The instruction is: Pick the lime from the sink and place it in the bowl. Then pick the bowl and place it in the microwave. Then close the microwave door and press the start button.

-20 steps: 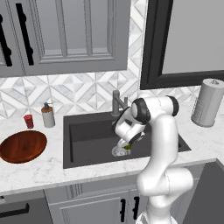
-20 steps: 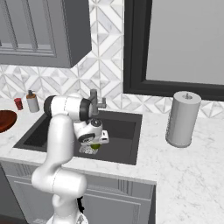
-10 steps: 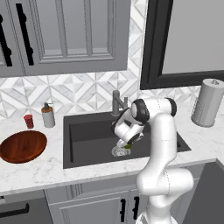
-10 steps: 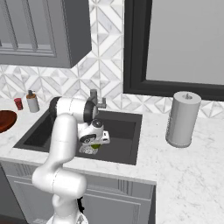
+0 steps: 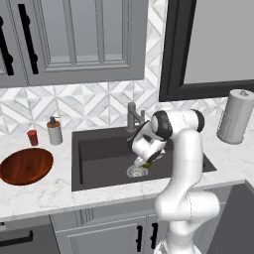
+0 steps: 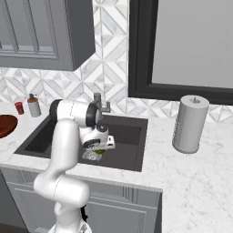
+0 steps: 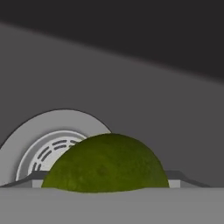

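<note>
The lime (image 5: 147,162) lies on the floor of the dark sink (image 5: 99,149), just right of the round metal drain (image 5: 134,172). My gripper (image 5: 145,160) reaches down into the basin and straddles the lime. In the hand view the lime (image 7: 107,164) bulges up large at the bottom, with the drain (image 7: 48,146) behind it to the left and my fingertips showing at both sides of the lime. From the right base view the lime (image 6: 100,151) peeks out under the gripper (image 6: 98,152). The reddish-brown bowl (image 5: 26,165) rests on the counter left of the sink. The microwave and its door are out of view.
A grey faucet (image 5: 133,117) stands at the sink's back edge, close behind the arm. A soap dispenser (image 5: 54,132) and a small red cup (image 5: 32,137) stand behind the bowl. A paper towel roll (image 5: 237,116) is on the right counter.
The hand has barely moved and stays low over the lime. The lime lies in the same place beside the drain.
</note>
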